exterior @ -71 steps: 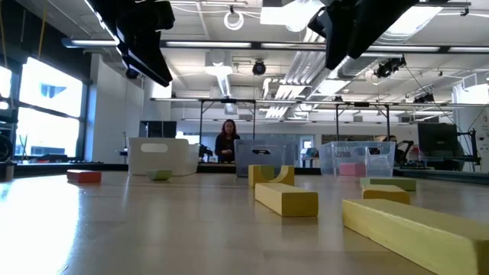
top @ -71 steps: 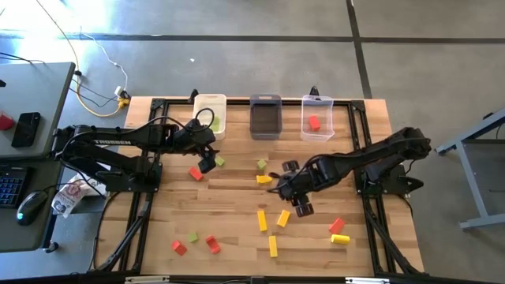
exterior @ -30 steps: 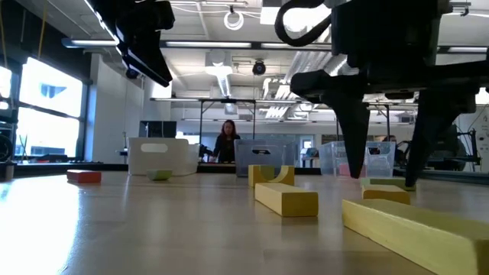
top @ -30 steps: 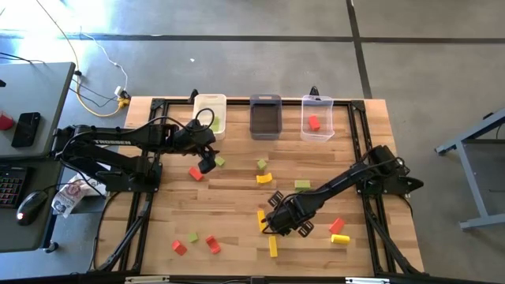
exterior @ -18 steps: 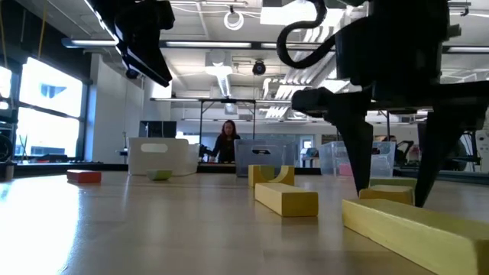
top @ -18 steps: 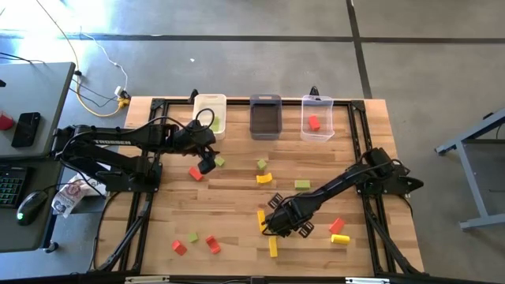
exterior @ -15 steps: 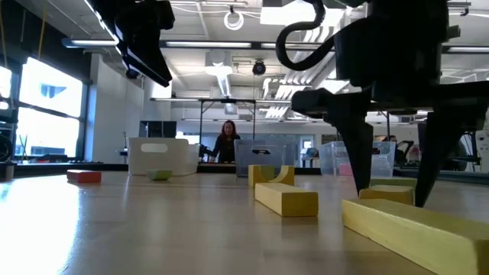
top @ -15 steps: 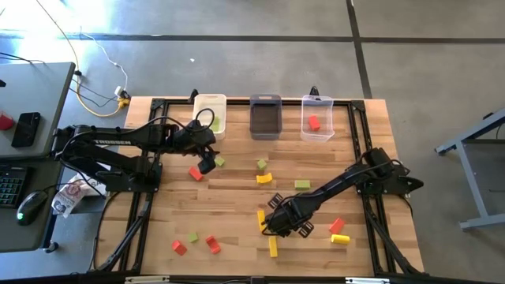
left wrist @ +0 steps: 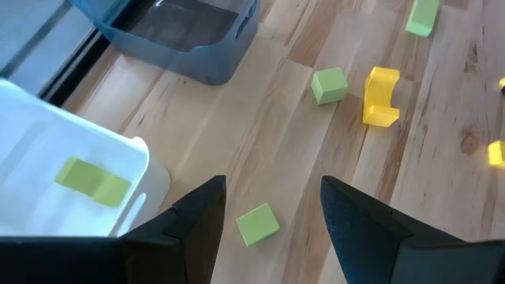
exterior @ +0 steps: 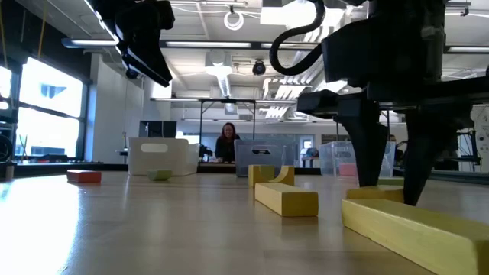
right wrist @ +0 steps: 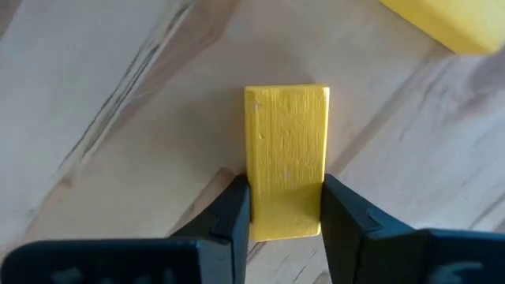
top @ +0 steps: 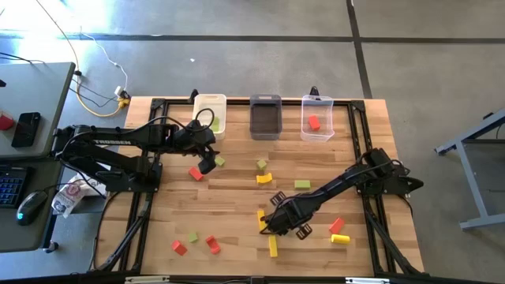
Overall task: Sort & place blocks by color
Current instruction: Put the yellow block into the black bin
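While the left claw (top: 207,163) is hanging open near the white bin (top: 211,113), the right claw (right wrist: 284,207) is clenching a yellow block (right wrist: 286,161) seemingly lying on the tabletop (right wrist: 95,118), fingers (right wrist: 233,211) pressing its long sides, long axis running straight ahead.

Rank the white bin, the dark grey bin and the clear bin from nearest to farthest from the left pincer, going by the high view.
Measured from the left pincer:
1. White bin, nearest, at the table's back edge just beyond the pincer.
2. Dark grey bin, middle of the row, farther toward the right arm's side.
3. Clear bin, farthest, with a red block inside it.
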You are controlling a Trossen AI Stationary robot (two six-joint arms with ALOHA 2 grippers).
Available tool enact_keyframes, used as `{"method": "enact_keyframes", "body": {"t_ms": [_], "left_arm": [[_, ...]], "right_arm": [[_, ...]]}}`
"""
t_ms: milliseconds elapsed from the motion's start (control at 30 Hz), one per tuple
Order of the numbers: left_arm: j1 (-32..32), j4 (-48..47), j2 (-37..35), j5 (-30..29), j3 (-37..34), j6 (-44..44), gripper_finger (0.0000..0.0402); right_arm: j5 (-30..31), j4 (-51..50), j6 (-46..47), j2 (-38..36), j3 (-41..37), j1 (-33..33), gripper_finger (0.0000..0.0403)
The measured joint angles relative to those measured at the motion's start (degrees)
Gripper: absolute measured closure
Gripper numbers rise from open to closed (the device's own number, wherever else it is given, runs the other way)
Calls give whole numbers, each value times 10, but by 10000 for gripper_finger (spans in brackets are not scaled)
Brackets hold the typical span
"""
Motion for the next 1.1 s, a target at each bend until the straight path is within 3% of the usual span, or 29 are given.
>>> {"method": "enact_keyframes", "body": {"t_ms": [233, 500, 833, 1100], "left_arm": [[0, 0, 0, 3, 0, -57, 206], [0, 0, 0, 15, 0, -67, 206], [0, -4, 0, 43, 0, -14, 206], [0, -52, 0, 42, 0, 13, 206]], "right_arm": [[38, -13, 51, -1, 6, -1, 312], [134, -58, 72, 0, 56, -19, 312], [181, -86, 111, -1, 103, -82, 312], [257, -112, 111, -2, 148, -143, 312]]}}
